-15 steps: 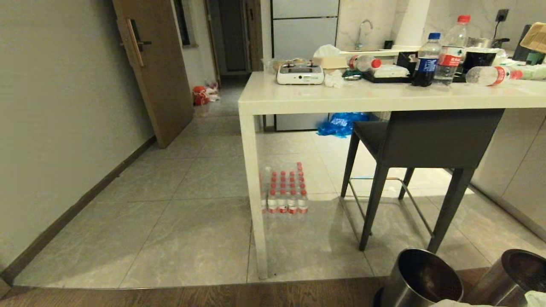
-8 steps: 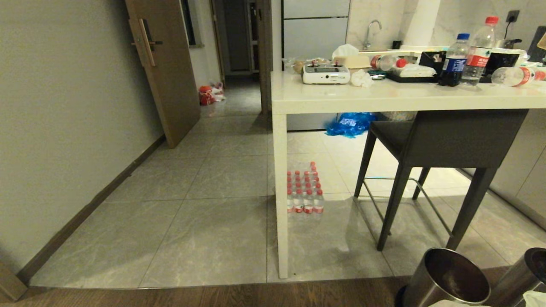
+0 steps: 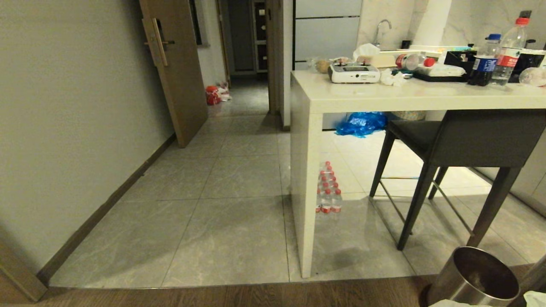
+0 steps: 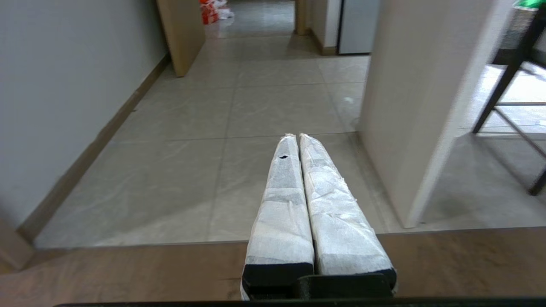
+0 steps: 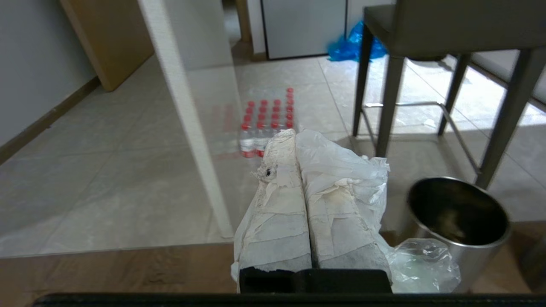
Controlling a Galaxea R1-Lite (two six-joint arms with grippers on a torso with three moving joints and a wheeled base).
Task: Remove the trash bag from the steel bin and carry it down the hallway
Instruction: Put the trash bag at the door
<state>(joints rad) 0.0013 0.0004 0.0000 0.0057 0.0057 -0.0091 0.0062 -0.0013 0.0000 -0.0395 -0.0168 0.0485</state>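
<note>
My right gripper (image 5: 295, 135) is shut on the trash bag (image 5: 358, 170). The thin whitish plastic is pinched between its wrapped fingers, drapes over one finger and hangs below. The steel bin (image 5: 473, 256) stands just beside that gripper, apart from the bag, its inside dark. In the head view the steel bin (image 3: 443, 285) sits at the lower right corner, with a scrap of the trash bag (image 3: 535, 298) beside it. My left gripper (image 4: 297, 136) is shut with nothing in it and points along the hallway (image 3: 243, 128), whose grey tiles run to a dark doorway.
A white table (image 3: 307, 170) with a dark chair (image 3: 460, 136) stands right of the passage, a pack of water bottles (image 3: 327, 192) under it. A blue plastic bag (image 3: 360, 123) lies behind. An open wooden door (image 3: 175, 72) and pale wall line the left.
The whole head view has slid to the right, so the camera has turned left toward the hallway. A second steel bin has almost left the picture. Both arms have moved level.
</note>
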